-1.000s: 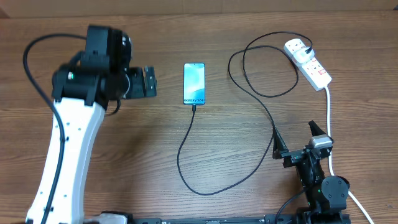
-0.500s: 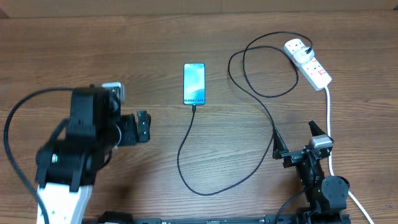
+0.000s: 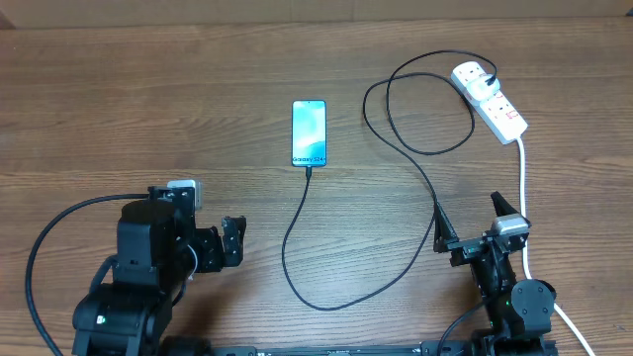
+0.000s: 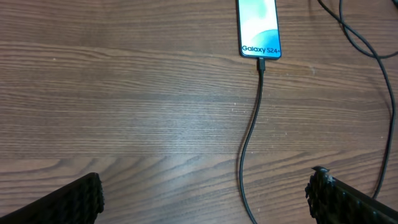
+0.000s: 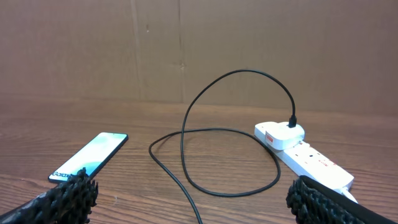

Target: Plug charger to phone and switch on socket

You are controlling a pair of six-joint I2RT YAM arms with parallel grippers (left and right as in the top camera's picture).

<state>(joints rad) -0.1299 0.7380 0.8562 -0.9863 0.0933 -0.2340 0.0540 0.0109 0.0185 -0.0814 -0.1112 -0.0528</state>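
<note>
Reading this as nearly done: above the table point(image 3: 148, 119) my left gripper point(image 3: 232, 242) and right gripper point(image 3: 470, 220) are by the near edge, jaws wide apart, holding nothing. The socket point(image 3: 492, 99) lies far right with the charger point(image 3: 297, 232) plug seated in it. The phone point(image 3: 309, 133) is mid-table, screen lit, cable tip in its bottom edge. Switch position too small to tell, may be left to do

On the wooden table point(image 4: 124, 93), the lit Galaxy S24+ phone point(image 4: 259, 28) lies mid-table, the black charger cable point(image 4: 252, 124) plugged into its bottom end and trailing down to the right of the left gripper's point(image 4: 205, 193) wide-spread jaws.
</note>
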